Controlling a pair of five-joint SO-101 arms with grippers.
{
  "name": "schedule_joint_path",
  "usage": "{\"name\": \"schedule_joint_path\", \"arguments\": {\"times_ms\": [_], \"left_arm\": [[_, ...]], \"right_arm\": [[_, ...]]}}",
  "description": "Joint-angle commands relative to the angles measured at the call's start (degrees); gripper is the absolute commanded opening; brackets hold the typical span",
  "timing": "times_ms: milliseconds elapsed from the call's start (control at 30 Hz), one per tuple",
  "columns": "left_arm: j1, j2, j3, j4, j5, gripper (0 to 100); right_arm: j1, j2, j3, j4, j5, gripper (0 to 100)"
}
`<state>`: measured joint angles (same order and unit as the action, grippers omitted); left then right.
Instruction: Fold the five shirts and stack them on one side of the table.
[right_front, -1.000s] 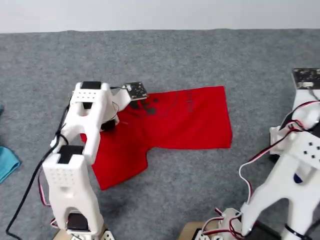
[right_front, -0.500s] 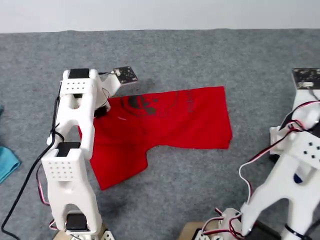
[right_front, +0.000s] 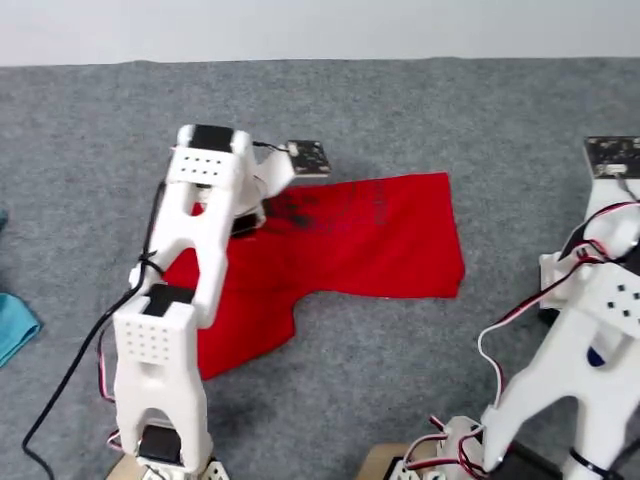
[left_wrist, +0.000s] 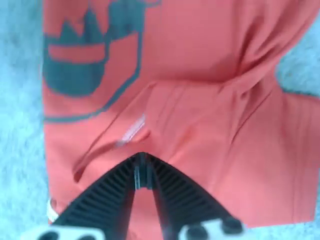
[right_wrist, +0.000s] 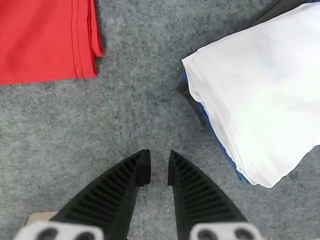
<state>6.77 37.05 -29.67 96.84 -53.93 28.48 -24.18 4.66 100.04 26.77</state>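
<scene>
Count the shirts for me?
5, likely: a red shirt spread mid-table; a teal one at the far left; a white shirt stacked on a blue layer and a dark layer in the right wrist view. Others may be hidden.

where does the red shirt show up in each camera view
High view: red cotton shirt lies mid-table, partly under the left arm.
Left wrist view: shirt just beyond the left gripper, dark print showing.
Right wrist view: its hemmed corner, across from the white folded stack.
Shared landmark: grey felt table cover.
</scene>
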Motion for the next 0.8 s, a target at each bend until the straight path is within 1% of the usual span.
{"name": "schedule_joint_path", "arguments": {"times_ms": [0,167,300,367,500,633,767], "left_arm": [[2.46,1.41,-2.15,-0.88,-0.09,0],[4.40,7.65,-2.68,-2.29,-0.09,0],[4.75,10.73,-6.11,-2.46,-0.09,0],[5.01,10.90,-8.22,-2.11,0.00,0],[5.71,9.23,-12.35,-1.41,2.81,0],[5.98,7.74,-15.43,2.20,2.81,0],[5.45,7.30,-15.69,2.55,2.81,0]], "right_arm": [[-0.48,-1.89,-0.26,0.66,0.00,7.2],[-0.48,-1.89,-0.26,0.66,0.00,7.2],[-0.48,-1.80,-0.26,0.66,0.00,7.2],[-0.48,-1.80,-0.26,0.66,0.00,7.2],[-0.48,-1.80,-0.26,0.66,0.00,7.2],[-0.48,-1.80,-0.26,0.66,0.00,7.2],[-0.48,-1.80,-0.26,0.66,0.00,7.2]]}}
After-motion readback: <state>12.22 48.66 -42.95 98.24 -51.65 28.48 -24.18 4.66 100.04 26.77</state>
